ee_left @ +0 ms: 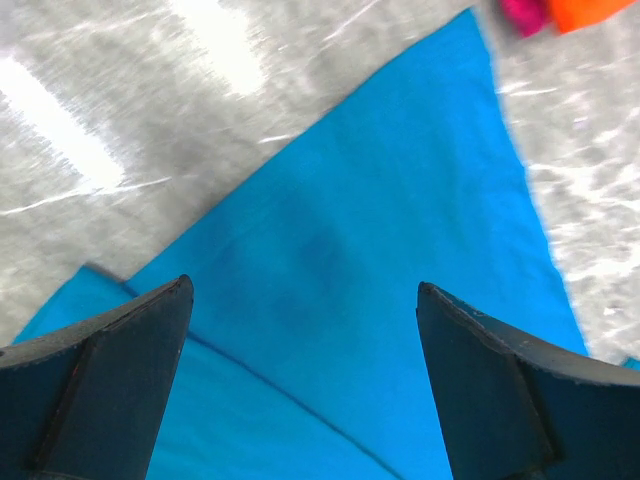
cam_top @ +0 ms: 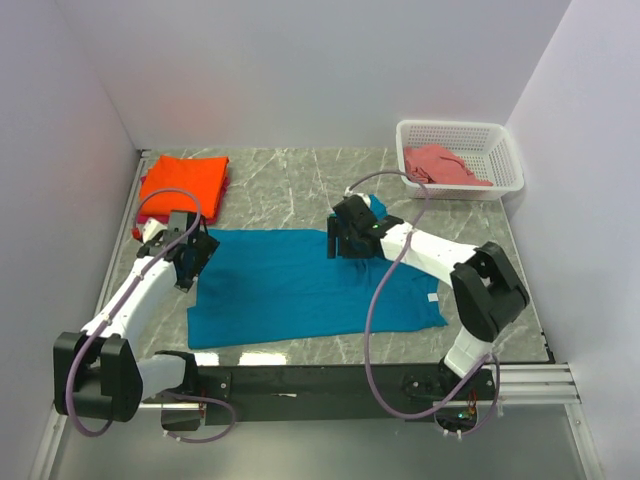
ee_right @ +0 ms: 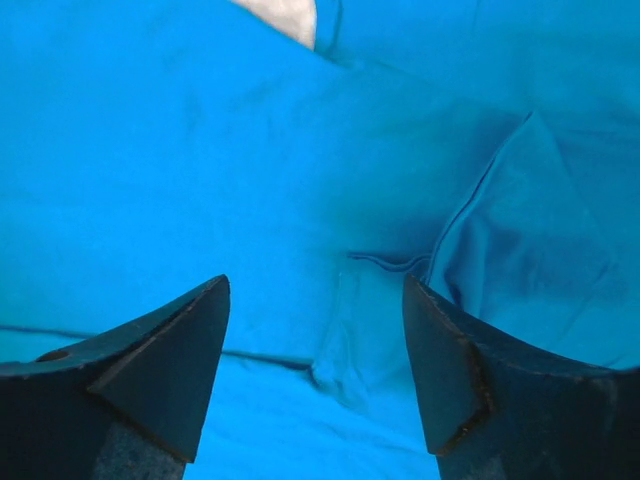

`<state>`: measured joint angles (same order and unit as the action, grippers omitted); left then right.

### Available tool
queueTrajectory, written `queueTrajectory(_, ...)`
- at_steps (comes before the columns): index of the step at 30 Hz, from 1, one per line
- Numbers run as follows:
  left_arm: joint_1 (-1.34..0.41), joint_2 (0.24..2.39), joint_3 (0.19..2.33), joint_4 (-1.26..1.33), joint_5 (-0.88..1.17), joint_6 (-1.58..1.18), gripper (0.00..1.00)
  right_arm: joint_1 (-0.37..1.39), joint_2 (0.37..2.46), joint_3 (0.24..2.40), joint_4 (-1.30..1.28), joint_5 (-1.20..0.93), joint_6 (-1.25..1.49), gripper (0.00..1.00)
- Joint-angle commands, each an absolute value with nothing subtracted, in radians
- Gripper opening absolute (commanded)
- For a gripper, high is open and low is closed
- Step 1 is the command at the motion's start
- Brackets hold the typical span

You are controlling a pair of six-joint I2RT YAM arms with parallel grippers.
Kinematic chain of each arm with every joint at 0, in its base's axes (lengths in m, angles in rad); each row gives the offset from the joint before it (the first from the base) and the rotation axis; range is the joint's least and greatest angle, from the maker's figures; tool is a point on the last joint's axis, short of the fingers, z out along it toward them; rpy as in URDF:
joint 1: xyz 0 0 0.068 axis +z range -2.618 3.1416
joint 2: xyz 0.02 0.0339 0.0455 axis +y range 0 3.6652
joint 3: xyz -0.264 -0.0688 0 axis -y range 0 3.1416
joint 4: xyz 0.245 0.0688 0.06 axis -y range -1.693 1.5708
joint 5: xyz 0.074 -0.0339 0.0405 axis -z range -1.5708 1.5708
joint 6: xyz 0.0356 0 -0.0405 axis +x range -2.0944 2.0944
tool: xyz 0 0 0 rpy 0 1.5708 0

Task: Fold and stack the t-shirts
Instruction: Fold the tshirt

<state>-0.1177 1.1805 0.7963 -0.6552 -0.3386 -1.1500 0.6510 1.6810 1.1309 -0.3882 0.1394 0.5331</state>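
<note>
Marble table (cam_top: 290,180); teal t-shirt (cam_top: 300,290) spread beneath both arms' parted fingers (ee_left: 100,390).

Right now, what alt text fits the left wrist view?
The open left gripper points down at a teal-blue t-shirt spread on a grey marbled table. Orange cloth and magenta cloth peek in at top right.

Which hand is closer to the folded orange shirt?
Left. The left hand hovers just in front of the orange shirt, over a corner of the teal shirt. The right hand is well off to its right, over the teal shirt's far edge.
</note>
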Motion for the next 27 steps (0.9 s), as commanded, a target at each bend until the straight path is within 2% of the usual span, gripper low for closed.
queueTrajectory(1,-0.106,1.148,0.761,-0.667,-0.342,-1.134,1.00,0.649,1.744,1.141,-0.422,0.195,0.555,0.73)
queueTrajectory(6,-0.101,1.112,0.735,-0.667,-0.330,-1.134,0.99,0.647,1.821,1.175,-0.474,0.248,0.581,0.68)
queueTrajectory(9,-0.100,1.101,0.733,-0.673,-0.330,-1.134,0.99,0.647,1.841,1.167,-0.469,0.250,0.588,0.62)
queueTrajectory(10,-0.098,1.101,0.736,-0.676,-0.331,-1.134,1.00,0.649,1.845,1.163,-0.462,0.241,0.588,0.56)
queueTrajectory(12,-0.100,1.108,0.738,-0.684,-0.336,-1.134,0.99,0.649,1.853,1.155,-0.448,0.232,0.588,0.52)
queueTrajectory(15,-0.098,1.112,0.736,-0.687,-0.328,-1.131,1.00,0.653,1.856,1.169,-0.457,0.241,0.586,0.37)
queueTrajectory(16,-0.098,1.112,0.736,-0.687,-0.327,-1.131,0.99,0.657,1.853,1.172,-0.460,0.250,0.583,0.28)
queueTrajectory(19,-0.098,1.104,0.735,-0.683,-0.319,-1.132,0.99,0.666,1.830,1.184,-0.471,0.265,0.581,0.19)
queueTrajectory(24,-0.098,1.088,0.738,-0.686,-0.322,-1.129,0.99,0.676,1.778,1.193,-0.485,0.278,0.583,0.17)
queueTrajectory(27,-0.098,1.081,0.739,-0.687,-0.324,-1.129,0.99,0.680,1.763,1.192,-0.492,0.290,0.589,0.20)
